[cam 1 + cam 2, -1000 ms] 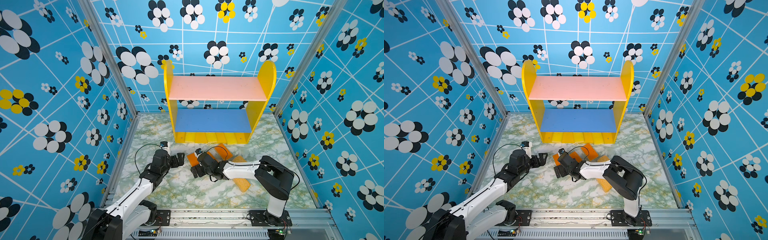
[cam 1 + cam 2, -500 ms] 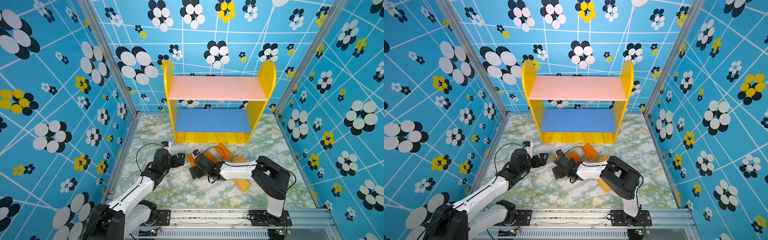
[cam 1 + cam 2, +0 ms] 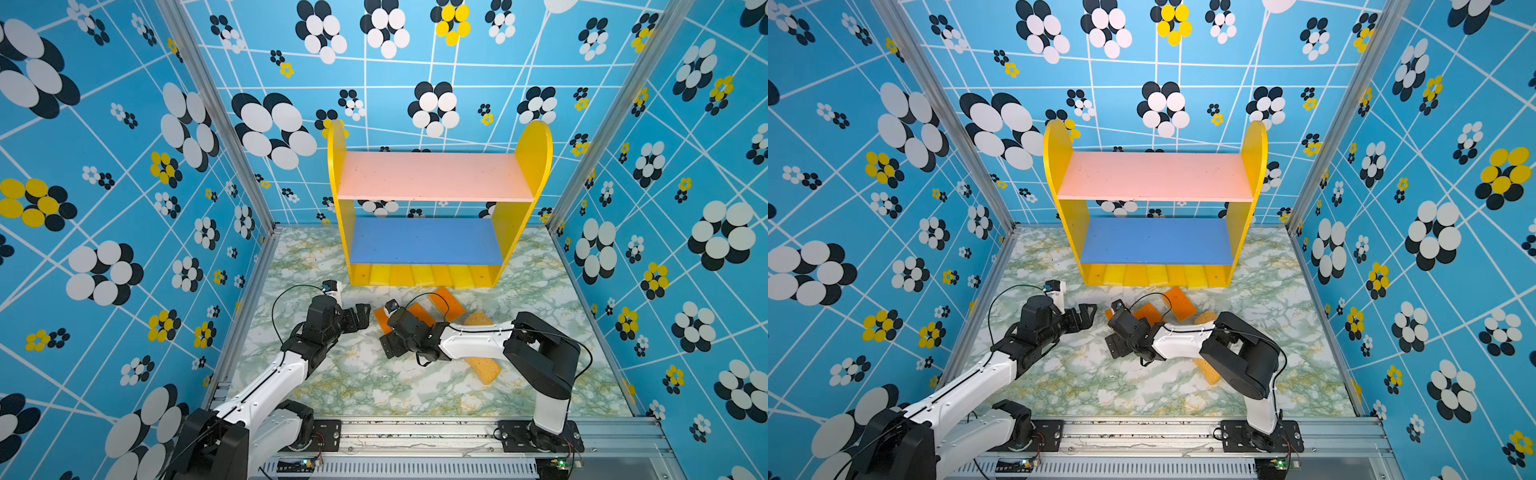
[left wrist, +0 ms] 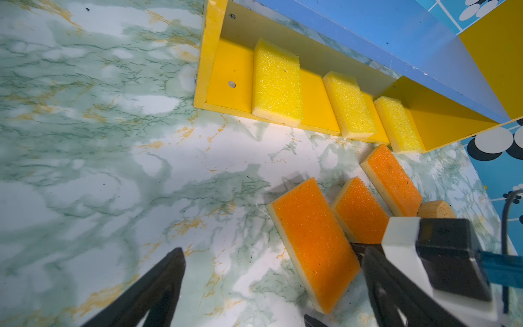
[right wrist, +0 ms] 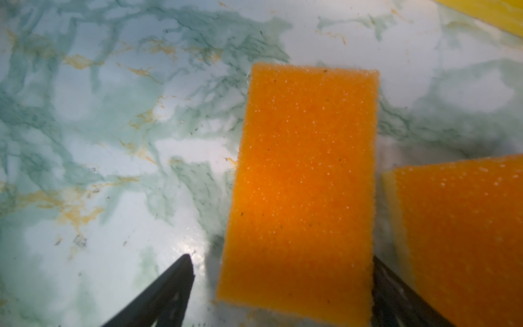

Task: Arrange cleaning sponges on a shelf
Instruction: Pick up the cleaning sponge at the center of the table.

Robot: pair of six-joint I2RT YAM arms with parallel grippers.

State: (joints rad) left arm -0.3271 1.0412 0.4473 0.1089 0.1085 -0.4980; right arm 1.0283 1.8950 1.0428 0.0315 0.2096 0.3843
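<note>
Centring matters: the right pincer (image 5: 281, 260) stands spread astride the flat orange rectangular foam sponge (image 5: 305, 175) lying on the marble-patterned tabletop (image 5: 113, 141), one jaw right at its long edge, the other clear. Best shift toward the near-jaw side, then close gently. Left pincer (image 4: 271, 253), spread and empty, hovers alongside.

Both arms (image 3: 270, 382) have white links, black joints and thin looping black cables (image 3: 299, 286).

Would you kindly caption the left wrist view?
Three flat yellow sponges line the wooden shelf's yellow base; three flat orange sponges lie outside.
</note>
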